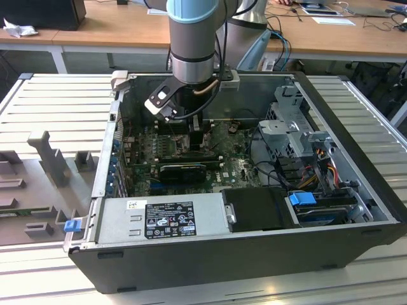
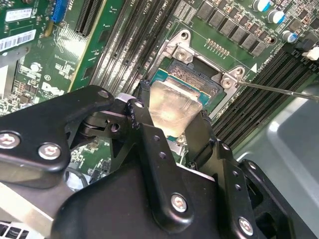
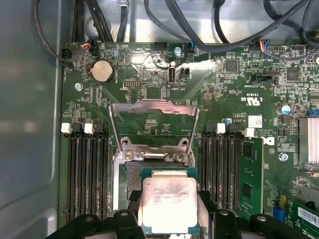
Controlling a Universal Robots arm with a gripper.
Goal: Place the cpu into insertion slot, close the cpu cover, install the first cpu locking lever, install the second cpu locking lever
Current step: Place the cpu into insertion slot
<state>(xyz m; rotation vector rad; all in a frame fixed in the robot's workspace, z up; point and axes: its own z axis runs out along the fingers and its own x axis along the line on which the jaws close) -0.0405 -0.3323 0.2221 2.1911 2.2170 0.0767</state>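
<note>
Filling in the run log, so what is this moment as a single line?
gripper: shut on cpu | cpu: over insertion slot, seating unclear | cpu cover: open, raised

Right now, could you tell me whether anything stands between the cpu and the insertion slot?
Nothing visible does. The hand grips the cpu right over the insertion slot, and the cpu cover stands flipped open behind the socket, leaving its opening bare.

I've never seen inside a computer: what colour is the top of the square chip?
The cpu top is pale silver-grey, clearest in the first wrist view.
</note>
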